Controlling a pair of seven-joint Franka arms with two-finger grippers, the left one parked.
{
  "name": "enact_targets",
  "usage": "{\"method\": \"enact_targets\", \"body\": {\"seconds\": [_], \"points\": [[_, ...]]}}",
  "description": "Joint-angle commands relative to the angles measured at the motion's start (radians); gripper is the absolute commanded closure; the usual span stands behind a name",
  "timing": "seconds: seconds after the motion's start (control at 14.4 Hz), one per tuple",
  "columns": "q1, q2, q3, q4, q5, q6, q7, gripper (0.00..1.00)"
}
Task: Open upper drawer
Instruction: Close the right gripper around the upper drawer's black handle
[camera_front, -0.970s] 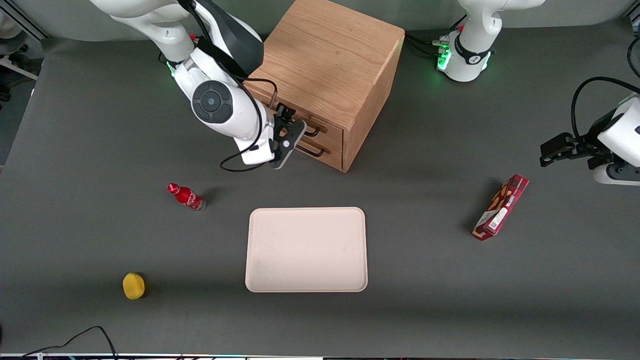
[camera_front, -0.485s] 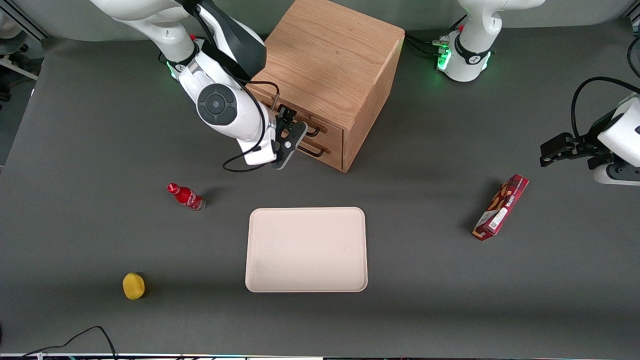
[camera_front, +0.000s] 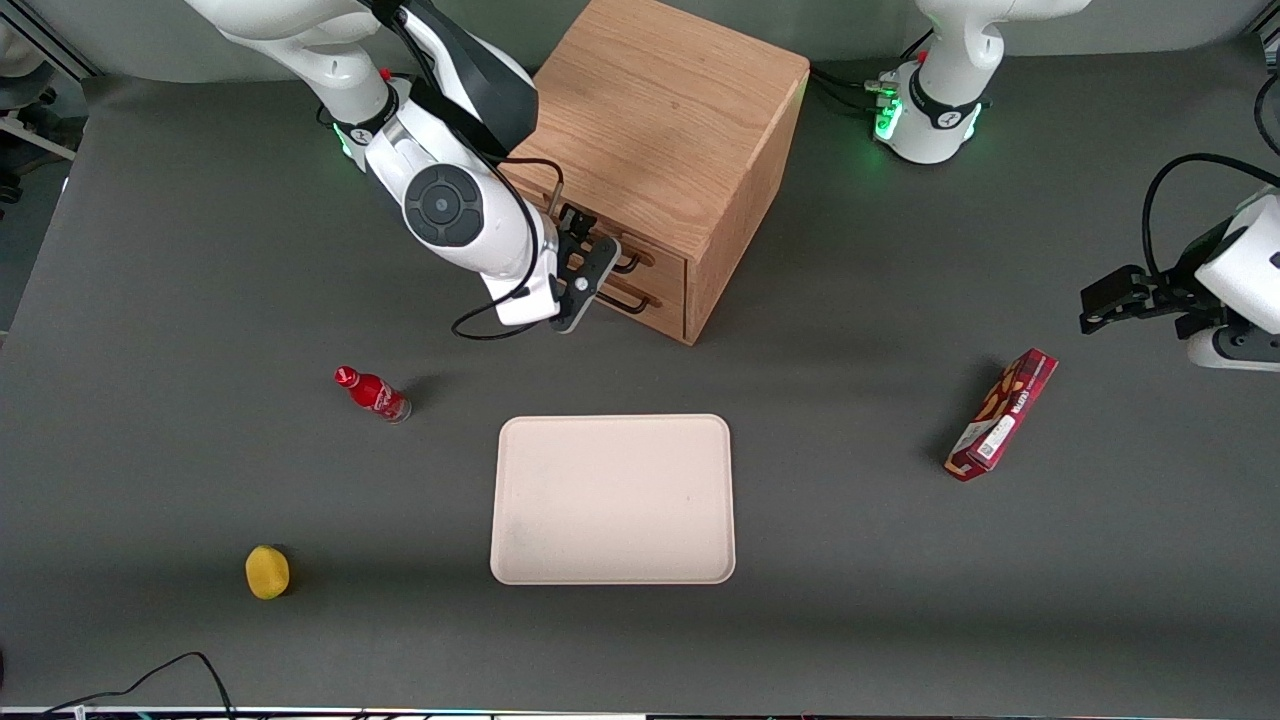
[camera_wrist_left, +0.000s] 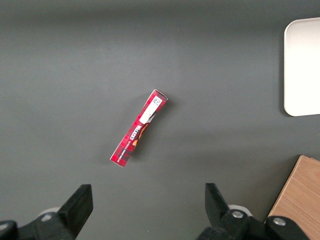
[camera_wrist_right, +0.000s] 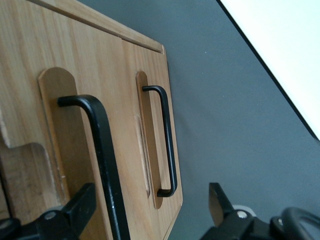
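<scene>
The oak cabinet (camera_front: 660, 120) stands at the back of the table. Its upper drawer (camera_front: 662, 263) looks shut, front flush with the bottom drawer (camera_front: 664, 305) below it. My right gripper (camera_front: 598, 262) is open, right in front of the upper drawer. In the right wrist view the upper drawer's black bar handle (camera_wrist_right: 102, 150) runs between my spread fingers (camera_wrist_right: 82, 205), close to one of them; the gripper (camera_wrist_right: 150, 200) is not touching it. The bottom drawer's handle (camera_wrist_right: 167, 145) sits beside it, nearer the table.
A cream tray (camera_front: 612, 498) lies nearer the front camera than the cabinet. A red bottle (camera_front: 372, 393) and a yellow fruit (camera_front: 267, 571) lie toward the working arm's end. A red snack box (camera_front: 1002, 414) lies toward the parked arm's end.
My right arm has barely moved, the open gripper still around the upper handle. The drawer has not moved.
</scene>
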Motion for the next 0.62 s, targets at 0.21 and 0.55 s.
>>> {"method": "enact_targets", "body": {"seconds": [0.21, 0.55], "points": [[0.004, -0.008, 0.009, -0.035, 0.000, 0.038, 0.007, 0.00], [0.016, 0.003, 0.007, -0.047, -0.002, 0.079, 0.011, 0.00]]}}
